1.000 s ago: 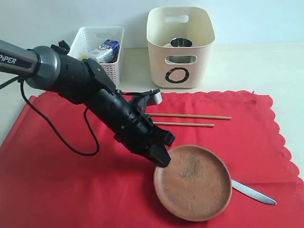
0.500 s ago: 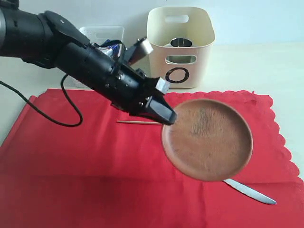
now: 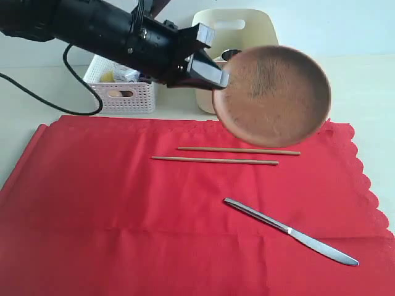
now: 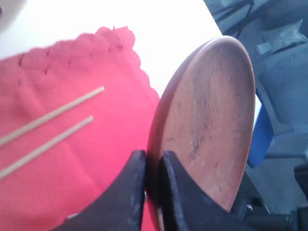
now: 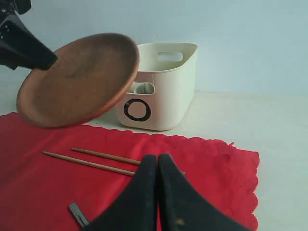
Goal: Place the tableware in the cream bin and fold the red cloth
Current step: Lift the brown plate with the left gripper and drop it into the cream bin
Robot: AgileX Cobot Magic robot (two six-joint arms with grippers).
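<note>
Lifted off the red cloth [image 3: 92, 203] since a moment ago, the wooden plate [image 3: 274, 95] is now hanging tilted in the upper right of the frame, in front of the cream bin [image 3: 237, 21]. The left hand [image 3: 215, 77] is pinching its rim. Both chopsticks [image 3: 225, 155] and the knife [image 3: 290, 232] are lying on the cloth, mid-frame and lower right. The right hand [image 5: 156, 168] is clenched, empty.

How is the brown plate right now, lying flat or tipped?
Tipped: the wooden plate hangs in the air, steeply tilted, its rim pinched between the left fingers, clear of the red cloth.
</note>
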